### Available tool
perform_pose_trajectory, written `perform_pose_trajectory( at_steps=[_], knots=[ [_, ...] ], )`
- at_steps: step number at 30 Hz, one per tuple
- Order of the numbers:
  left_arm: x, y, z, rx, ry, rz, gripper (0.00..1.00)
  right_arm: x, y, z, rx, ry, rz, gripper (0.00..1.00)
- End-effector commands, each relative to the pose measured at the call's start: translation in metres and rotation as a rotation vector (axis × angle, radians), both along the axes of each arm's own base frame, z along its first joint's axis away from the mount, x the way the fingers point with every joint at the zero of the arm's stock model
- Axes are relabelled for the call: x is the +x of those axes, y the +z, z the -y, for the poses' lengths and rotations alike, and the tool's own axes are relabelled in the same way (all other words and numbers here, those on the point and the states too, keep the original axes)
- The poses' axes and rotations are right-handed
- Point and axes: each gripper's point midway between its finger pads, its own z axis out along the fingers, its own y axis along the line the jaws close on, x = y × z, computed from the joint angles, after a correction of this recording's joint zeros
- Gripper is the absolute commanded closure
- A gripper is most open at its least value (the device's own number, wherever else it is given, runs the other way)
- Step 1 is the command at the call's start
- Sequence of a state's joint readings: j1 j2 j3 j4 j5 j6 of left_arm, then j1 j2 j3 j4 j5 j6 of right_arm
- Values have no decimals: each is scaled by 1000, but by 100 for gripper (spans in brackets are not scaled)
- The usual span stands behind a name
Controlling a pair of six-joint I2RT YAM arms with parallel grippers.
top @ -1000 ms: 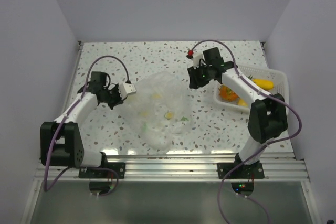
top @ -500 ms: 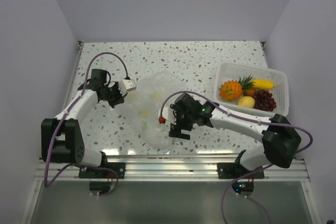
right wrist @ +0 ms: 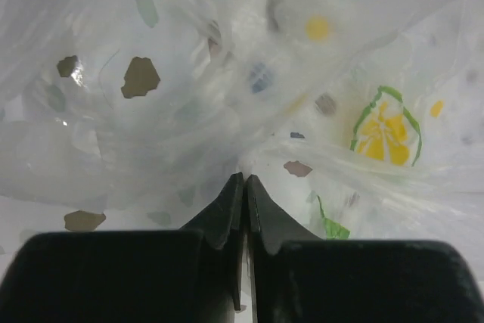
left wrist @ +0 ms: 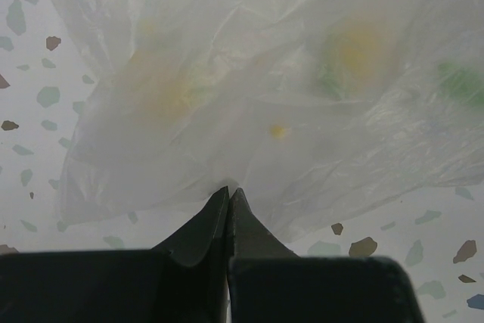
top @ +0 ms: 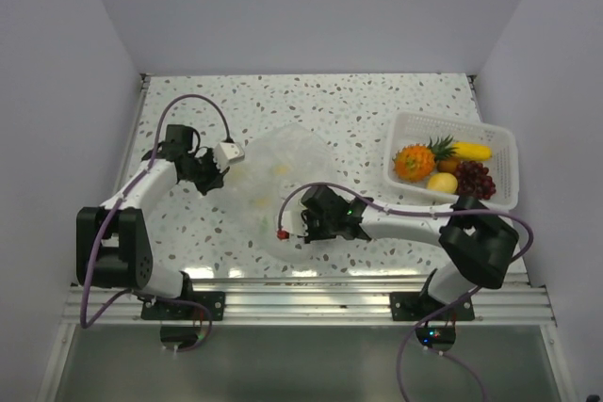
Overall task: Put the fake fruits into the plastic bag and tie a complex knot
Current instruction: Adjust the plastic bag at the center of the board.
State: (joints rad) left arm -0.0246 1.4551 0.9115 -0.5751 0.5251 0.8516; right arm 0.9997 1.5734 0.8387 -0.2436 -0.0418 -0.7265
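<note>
The plastic bag (top: 283, 181) lies crumpled at the table's middle, clear film printed with yellow and green (right wrist: 382, 130). My left gripper (top: 224, 168) is at its left edge, and in the left wrist view its tips (left wrist: 229, 191) are shut on the film (left wrist: 265, 73). My right gripper (top: 300, 224) is at the bag's near right edge, its jaws (right wrist: 245, 178) shut on a fold of film (right wrist: 189, 73). The fake fruits sit in the tray: an orange one (top: 413, 163), a yellow one (top: 468, 151), a small yellow one (top: 441, 183) and dark grapes (top: 476, 179). No knot is in view.
The white slotted tray (top: 499, 135) stands at the right side of the speckled table (top: 377, 105). White walls close in the left, back and right. The arm bases sit on the metal rail (top: 301, 294) at the near edge.
My right arm swung from near the tray across to the bag's near right edge, opened on the way and closed on the film. The left gripper stayed on the bag's left edge.
</note>
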Motion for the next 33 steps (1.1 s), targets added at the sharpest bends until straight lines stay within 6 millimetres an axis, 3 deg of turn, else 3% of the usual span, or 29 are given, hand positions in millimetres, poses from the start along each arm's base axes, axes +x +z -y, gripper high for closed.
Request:
perform_pose_trajectory(
  at_steps=[1, 2, 3, 4, 5, 6, 7, 8, 9, 13, 14, 19, 21, 22, 26, 27, 30, 31, 33],
  knots=[
    [8, 3, -4, 15, -8, 28, 100, 24, 34, 0, 63, -55, 88, 100],
    [10, 2, -9, 25, 0, 36, 100, 31, 55, -7, 119, -103, 74, 100],
    [13, 1, -11, 30, 0, 46, 100, 40, 61, 7, 126, -164, 21, 100],
    [15, 0, -11, 39, -21, 61, 100, 40, 74, 3, 201, -219, -59, 100],
    [18, 0, -21, 41, -2, 69, 100, 54, 101, -3, 281, -258, -85, 100],
    [22, 1, -25, 52, -17, 88, 100, 75, 110, 21, 317, -367, -136, 100],
    [24, -1, -28, 52, -22, 89, 100, 84, 118, 26, 376, -452, -209, 100],
    [27, -1, -33, 62, -16, 96, 100, 91, 140, 23, 468, -453, -269, 100],
    [30, -2, -38, 73, -11, 104, 100, 111, 146, 44, 509, -538, -289, 100],
    [41, -6, -51, 91, -11, 122, 100, 136, 156, 62, 657, -687, -444, 100],
    [44, -4, -52, 87, -13, 133, 100, 144, 148, 68, 664, -725, -472, 100],
    [51, 0, -57, 89, -12, 150, 100, 153, 152, 58, 749, -760, -555, 100],
    [48, 10, -49, 45, -25, 130, 88, 156, 157, 52, 782, -770, -581, 100],
    [48, 22, -45, 14, -21, 140, 71, 159, 164, 49, 790, -764, -576, 100],
    [56, 90, -18, -132, 2, 219, 34, 155, 163, 44, 785, -754, -602, 100],
    [56, 107, -12, -155, 23, 244, 14, 154, 161, 42, 779, -751, -609, 100],
    [59, 137, 13, -158, 26, 319, 5, 152, 157, 36, 774, -747, -639, 100],
    [57, 142, 36, -173, -8, 331, 2, 151, 156, 34, 773, -747, -645, 100],
    [66, 147, 49, -182, 47, 347, 0, 152, 155, 32, 776, -746, -638, 100]
  ],
)
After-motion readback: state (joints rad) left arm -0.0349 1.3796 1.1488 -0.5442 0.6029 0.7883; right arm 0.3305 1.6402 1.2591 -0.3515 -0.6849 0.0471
